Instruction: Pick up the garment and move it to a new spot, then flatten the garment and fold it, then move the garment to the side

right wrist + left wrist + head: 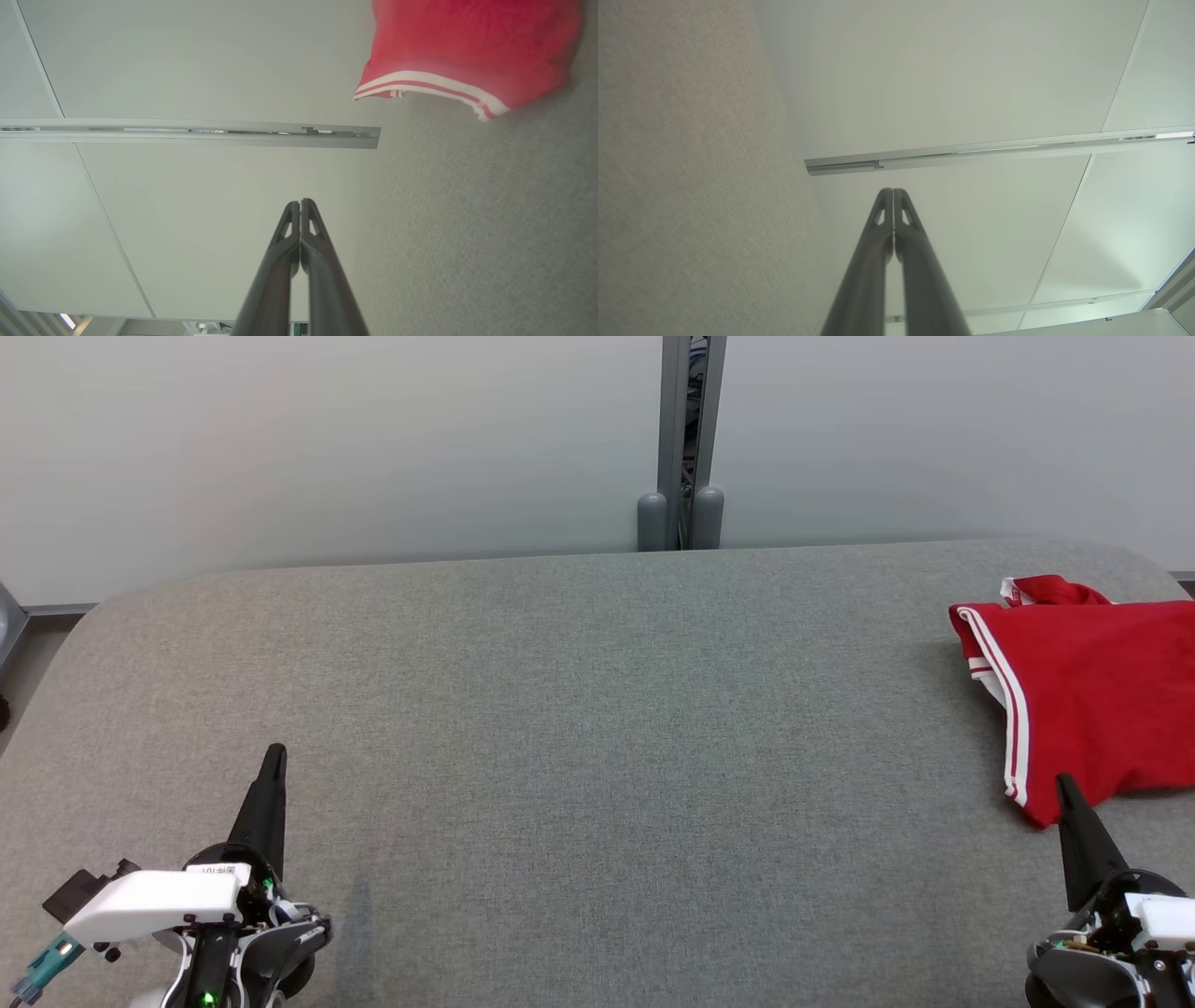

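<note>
Both arms sit low at the near edge of the table (pixel 597 709), 1 toward each near corner, and neither has anything in it. The left gripper (pixel 273 765) has its 2 dark fingers pressed together into a single point, and its wrist camera shows the same left gripper (pixel 893 192) with no gap at the tips, aimed along the grey cloth surface toward the pale wall. The right gripper (pixel 1066 793) is likewise fully closed and empty, and in its own wrist view the right gripper (pixel 300 204) points past bare table (pixel 467 233) with the red garment (pixel 467 42) ahead and off to 1 side. That garment (pixel 1092 691) lies at the right edge of the table, nearer the far right corner. It is red with white striped trim, and its nearest corner is just beyond the right fingertips but, as far as I can judge, not touching them. It looks doubled over rather than spread flat, though the picture cuts off its right part, so I cannot say how neat it is. I read the arms as parked there to keep the middle of the table free. The right arm is plainly the 1 placed to reach the cloth, and its fingers would have to open first.
</note>
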